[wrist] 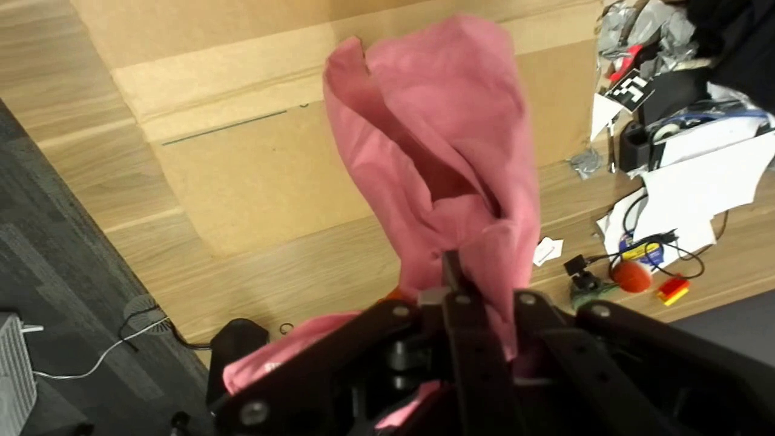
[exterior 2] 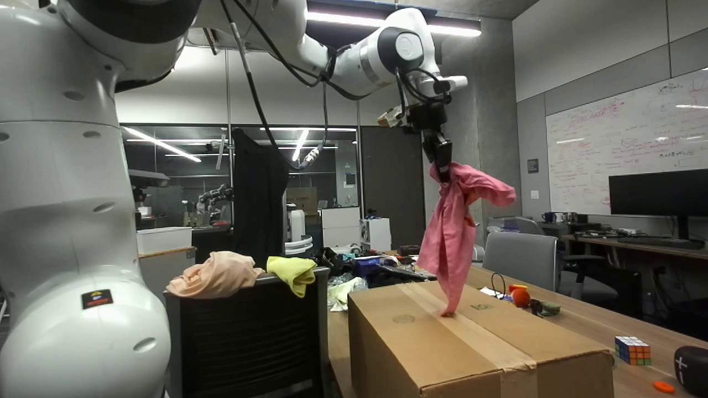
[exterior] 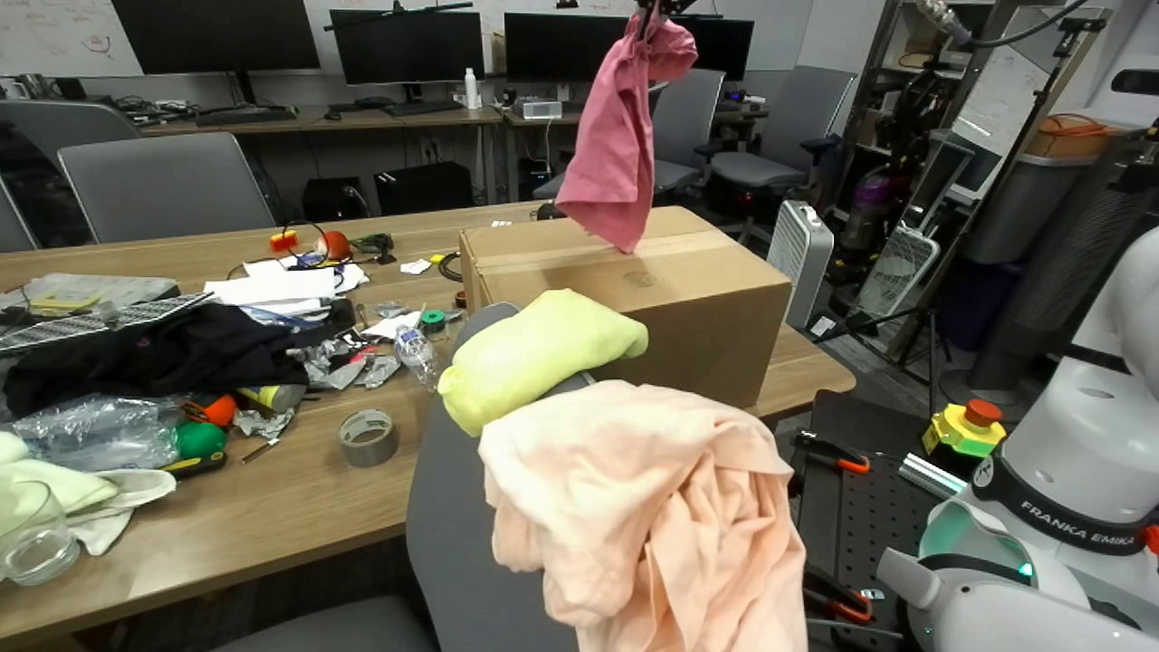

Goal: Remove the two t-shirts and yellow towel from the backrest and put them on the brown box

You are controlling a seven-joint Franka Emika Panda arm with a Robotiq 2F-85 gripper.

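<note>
My gripper (exterior 2: 443,172) is clamped on the pink t-shirt (exterior 2: 449,243), pinching it near one end, so the cloth hangs below me in a narrow fold, its long axis close to upright, with a shorter bunch jutting out sideways at the grip. The brown box (exterior 2: 426,334) lies beneath: in both exterior views the hanging tip shows against its top, by the tape strip (exterior 2: 473,333), though whether it touches the cardboard I cannot tell.

That drop from me to the box is what the coming move turns on. I judge that I should go straight down and let the fold pile up before releasing, since letting go from up here could send it sliding off. My doubt is sideways: in the wrist view the table (wrist: 290,260) shows beside my grip (the slant of that view may exaggerate it), so a small shift toward the box's middle may be wise.

The peach t-shirt (exterior: 634,507) and the yellow towel (exterior: 543,353) lie over the top of the backrest (exterior: 471,534), just beside the box; by my reckoning, those two remain after this one.
</note>
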